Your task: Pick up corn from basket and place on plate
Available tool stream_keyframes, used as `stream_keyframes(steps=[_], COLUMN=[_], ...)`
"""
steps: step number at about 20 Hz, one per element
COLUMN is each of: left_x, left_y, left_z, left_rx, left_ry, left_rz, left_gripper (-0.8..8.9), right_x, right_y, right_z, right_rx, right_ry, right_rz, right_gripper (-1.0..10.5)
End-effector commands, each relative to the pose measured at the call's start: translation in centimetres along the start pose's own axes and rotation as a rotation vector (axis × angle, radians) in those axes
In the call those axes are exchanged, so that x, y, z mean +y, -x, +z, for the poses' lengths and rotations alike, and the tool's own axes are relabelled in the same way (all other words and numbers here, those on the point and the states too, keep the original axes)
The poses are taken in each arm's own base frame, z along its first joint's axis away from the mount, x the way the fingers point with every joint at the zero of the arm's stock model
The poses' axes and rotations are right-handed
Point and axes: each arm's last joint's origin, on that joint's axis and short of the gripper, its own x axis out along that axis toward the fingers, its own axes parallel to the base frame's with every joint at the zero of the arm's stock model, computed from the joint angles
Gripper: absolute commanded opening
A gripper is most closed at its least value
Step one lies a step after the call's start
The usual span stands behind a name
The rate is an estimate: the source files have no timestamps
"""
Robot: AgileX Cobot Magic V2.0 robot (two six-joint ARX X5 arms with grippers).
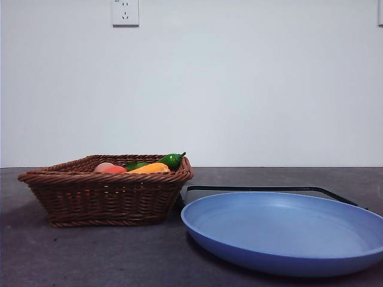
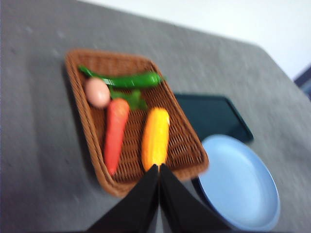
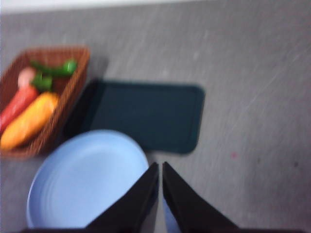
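Note:
The orange-yellow corn (image 2: 155, 138) lies in the brown wicker basket (image 2: 187, 145), beside an orange-red carrot (image 2: 115, 132); its top peeks over the rim as the corn (image 1: 151, 168) in the front view. The basket (image 1: 108, 194) stands left of the blue plate (image 1: 287, 230), which holds nothing. High above the table, my left gripper (image 2: 159, 167) is shut, its tips hanging over the basket's near rim, close to the corn's end. My right gripper (image 3: 160, 166) is shut too, high over the plate's (image 3: 87, 179) edge. Neither arm shows in the front view.
In the basket also lie a green pepper (image 2: 127, 80), a pinkish round fruit (image 2: 97, 92) and a green leafy piece (image 2: 130, 98). A flat black tray (image 3: 146, 116) lies behind the plate, partly under it. Grey tabletop surrounds everything; a white wall stands behind.

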Motion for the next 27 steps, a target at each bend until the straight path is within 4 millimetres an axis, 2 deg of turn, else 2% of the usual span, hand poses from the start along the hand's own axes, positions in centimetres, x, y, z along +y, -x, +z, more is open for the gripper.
stream_keyframes(steps=[1, 6, 8, 10, 11, 17, 20, 27], left_x=[-0.2, -0.1, -0.1, -0.1, -0.1, -0.2, -0.3, -0.4], left_y=[0.1, 0.0, 0.0, 0.0, 0.0, 0.0, 0.2, 0.2], left_z=[0.2, -0.1, -0.1, -0.1, -0.1, 0.0, 0.2, 0.2], left_rx=[0.029, 0.064, 0.064, 0.064, 0.064, 0.063, 0.056, 0.056], left_ry=[-0.051, -0.042, -0.037, -0.037, -0.034, -0.03, -0.032, -0.021], left_rz=[-0.016, -0.019, -0.018, -0.019, -0.019, -0.026, -0.028, -0.031], left_gripper=[0.04, 0.11, 1.18, 3.33, 4.03, 4.25, 4.25, 4.25], right_x=[0.3, 0.5, 0.5, 0.5, 0.5, 0.3, 0.1, -0.4], right_y=[0.3, -0.1, -0.1, -0.1, -0.1, -1.5, -3.9, -12.5], right_z=[0.4, 0.2, 0.2, 0.2, 0.2, 0.5, 1.0, 1.2], right_rx=[0.057, 0.139, 0.138, 0.139, 0.139, 0.202, 0.302, 0.546], right_ry=[0.068, 0.08, 0.081, 0.079, 0.074, 0.044, 0.03, 0.016], right_rz=[0.022, 0.052, 0.053, 0.053, 0.052, 0.089, 0.118, 0.161], right_gripper=[0.0, 0.0, 0.5, 2.5, 3.1, 3.1, 3.1, 3.1])
